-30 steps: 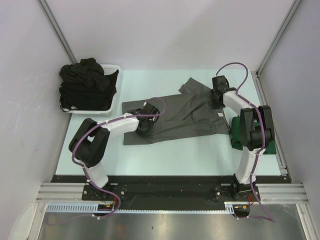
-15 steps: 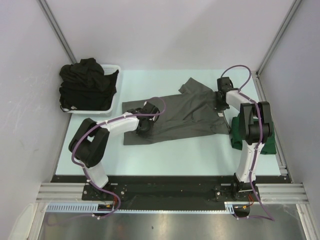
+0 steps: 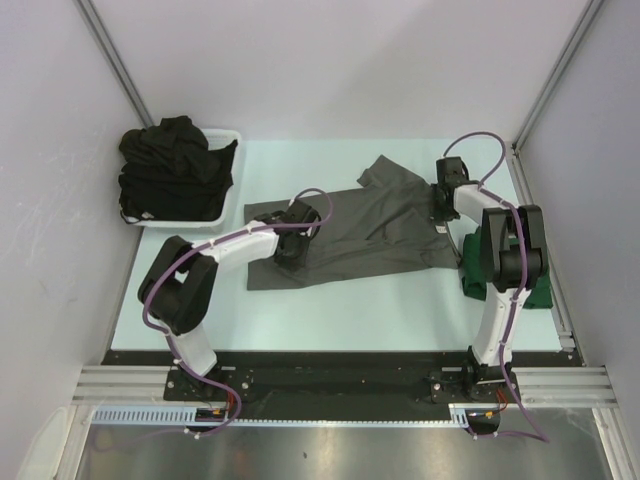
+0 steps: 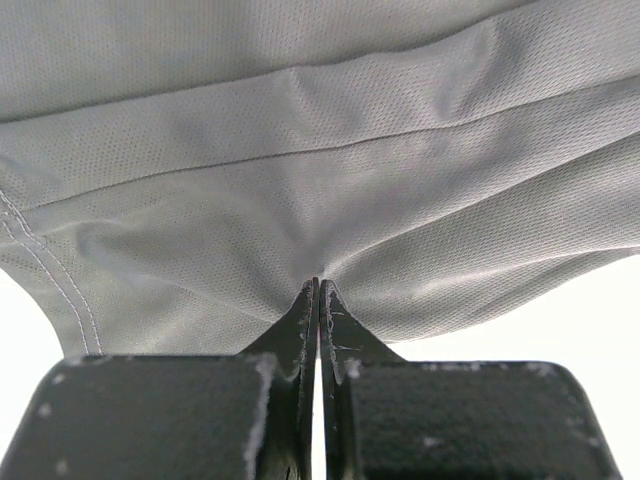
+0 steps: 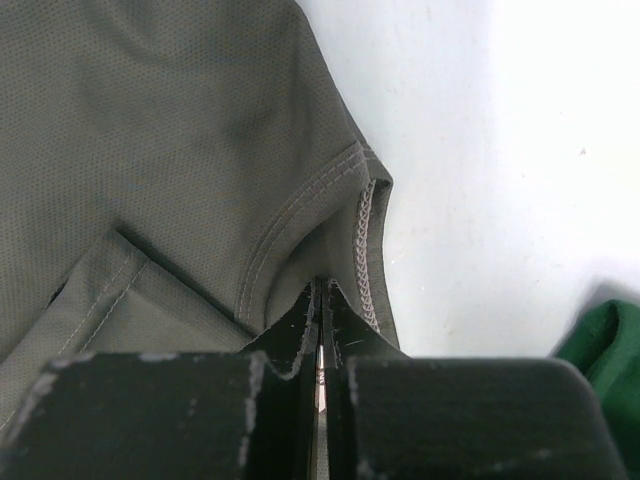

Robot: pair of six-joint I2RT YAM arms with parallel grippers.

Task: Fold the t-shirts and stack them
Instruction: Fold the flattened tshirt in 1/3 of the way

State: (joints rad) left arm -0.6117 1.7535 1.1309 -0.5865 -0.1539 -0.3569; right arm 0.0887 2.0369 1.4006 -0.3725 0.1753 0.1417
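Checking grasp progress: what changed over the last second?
The right fingers shifted right to the edge of the grey t-shirt and closed on it. The left fingers, shut on its other end, moved slightly toward the far side. The basket and green t-shirt stayed put.

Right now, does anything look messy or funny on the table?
Yes. The grey t-shirt lies crooked and wrinkled across the table, not flat or folded. The black t-shirts are heaped so high they spill over the rim of the white basket at the far left.
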